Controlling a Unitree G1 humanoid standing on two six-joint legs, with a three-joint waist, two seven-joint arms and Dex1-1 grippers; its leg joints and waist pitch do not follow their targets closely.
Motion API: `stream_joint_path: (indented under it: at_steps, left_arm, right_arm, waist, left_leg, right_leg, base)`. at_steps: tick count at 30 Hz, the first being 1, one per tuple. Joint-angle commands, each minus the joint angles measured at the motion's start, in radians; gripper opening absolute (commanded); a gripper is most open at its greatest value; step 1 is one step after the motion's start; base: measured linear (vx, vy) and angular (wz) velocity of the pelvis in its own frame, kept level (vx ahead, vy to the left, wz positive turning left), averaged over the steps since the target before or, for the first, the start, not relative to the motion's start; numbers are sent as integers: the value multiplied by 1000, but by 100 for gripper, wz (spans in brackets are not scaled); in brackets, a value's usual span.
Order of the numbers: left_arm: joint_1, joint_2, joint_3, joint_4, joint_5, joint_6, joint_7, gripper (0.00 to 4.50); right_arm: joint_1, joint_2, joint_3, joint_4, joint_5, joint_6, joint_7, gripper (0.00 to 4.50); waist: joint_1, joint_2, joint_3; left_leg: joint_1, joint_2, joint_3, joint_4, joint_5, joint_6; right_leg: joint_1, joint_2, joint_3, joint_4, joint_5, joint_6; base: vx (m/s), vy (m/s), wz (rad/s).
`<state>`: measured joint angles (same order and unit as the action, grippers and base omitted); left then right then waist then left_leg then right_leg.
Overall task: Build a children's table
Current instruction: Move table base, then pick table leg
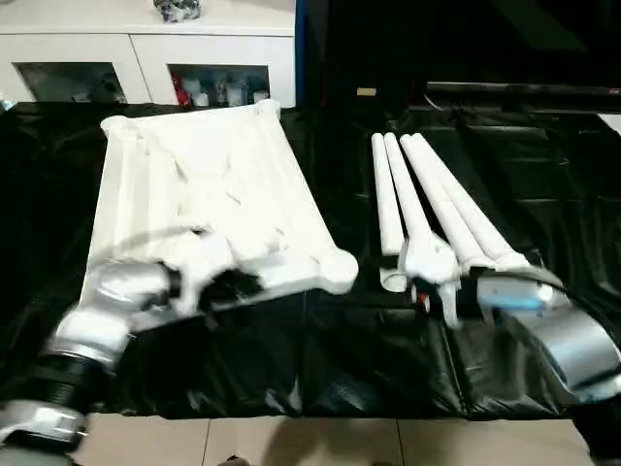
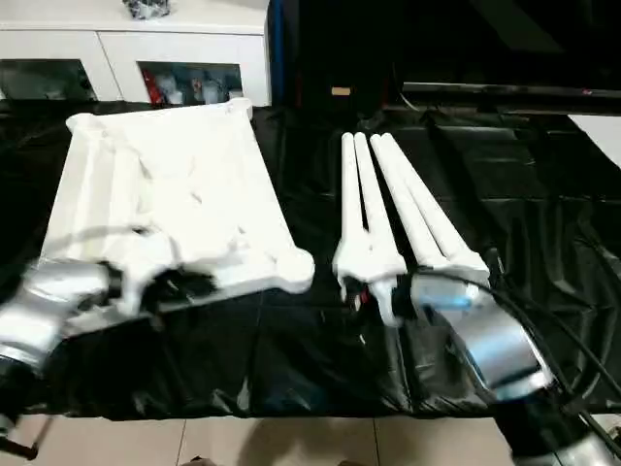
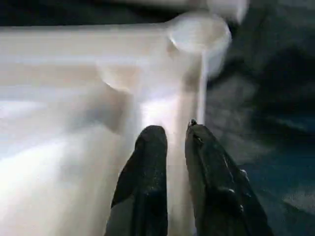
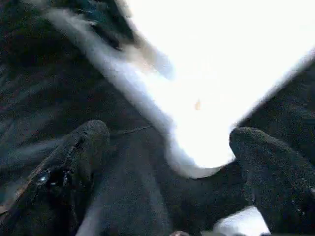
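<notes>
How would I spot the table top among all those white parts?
Start at the black sheet covering the work surface. On its left half lies the table top, a broad white ribbed slab with round corner sockets. The four legs to its right are slim tubes.

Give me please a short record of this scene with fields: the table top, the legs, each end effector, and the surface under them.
table top: white table top, lying on the left, corner sockets visible
legs: four white legs, lying side by side to the right of the top, none fitted yet
left end effector: left end effector at the near edge of the top, fingers close together with a narrow gap
right end effector: right end effector open wide, at the near ends of the legs
surface: black sheet
</notes>
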<state>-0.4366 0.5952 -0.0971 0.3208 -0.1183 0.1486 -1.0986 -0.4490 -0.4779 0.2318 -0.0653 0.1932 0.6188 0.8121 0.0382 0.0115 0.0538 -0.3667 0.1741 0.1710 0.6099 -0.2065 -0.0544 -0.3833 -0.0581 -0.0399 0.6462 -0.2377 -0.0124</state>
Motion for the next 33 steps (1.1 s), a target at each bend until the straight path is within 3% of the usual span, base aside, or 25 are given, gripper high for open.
stream_joint_path:
  at_steps: [1,2,4,7,8,10,11,17,26,33]
  left_arm:
    - [-21,10,29,-47,-19,57,24,81]
    - [-39,5,35,-60,-4,87,63,81]
    - [-41,2,30,-78,-6,93,58,81]
    - [-28,1,18,-120,-18,96,36,81]
    - [-23,1,13,-138,-27,103,29,100]
    - [-15,1,7,-167,-46,123,13,100]
    - [-12,2,5,-183,-61,140,4,115]
    - [2,19,-13,-264,-76,203,-11,159]
    - [19,53,-18,-343,-110,289,-38,225]
    - [26,73,-22,-376,-115,319,-41,282]
  right_arm:
    - [-67,42,-45,99,-37,79,-122,450]
    - [-141,102,-80,213,-58,107,-228,450]
    - [-178,130,-95,270,-59,98,-267,450]
    - [-237,173,-119,375,-65,88,-343,450]
    - [-265,190,-134,435,-68,91,-387,450]
    - [-307,207,-148,537,-79,80,-453,450]
    - [-327,216,-158,582,-79,77,-479,450]
    - [-423,252,-209,804,-92,53,-590,450]
    - [-505,292,-246,1027,-67,-28,-578,450]
    - [-556,302,-261,1165,-89,-98,-583,450]
  waist:
    - [3,5,-59]
    - [-1,2,-58]
    - [6,-2,-60]
    - [11,3,-64]
    - [14,-3,-66]
    - [15,-2,-69]
    - [20,-7,-68]
    - [21,-8,-65]
    - [21,-2,-67]
    - [23,0,-66]
  left_leg:
    - [14,50,-18,-73,-101,8]
    - [14,47,-16,-72,-97,-4]
    - [18,48,-13,-72,-101,-19]
    - [14,49,-13,-72,-48,-22]
    - [11,49,-12,-70,-19,-18]
    - [11,45,-10,-68,3,-15]
    - [10,44,-9,-68,5,-13]
    - [10,47,-8,-70,-29,-25]
    - [7,45,-7,-67,-16,-16]
    - [8,47,-6,-67,-39,-19]
  right_leg:
    - [44,-79,49,-72,-10,-288]
    - [39,-77,50,-71,-19,-290]
    - [41,-79,52,-76,-33,-273]
    - [44,-77,50,-66,54,-265]
    - [47,-78,51,-59,105,-266]
    - [47,-76,49,-56,143,-270]
    - [48,-77,49,-57,143,-273]
    - [47,-79,49,-59,88,-266]
    - [49,-75,46,-54,130,-272]
    - [46,-75,44,-55,97,-281]
  base:
    - [0,0,0]
    - [0,0,0]
    - [0,0,0]
    - [0,0,0]
    - [0,0,0]
    - [0,0,0]
    - [0,0,0]
    - [0,0,0]
    - [0,0,0]
    - [0,0,0]
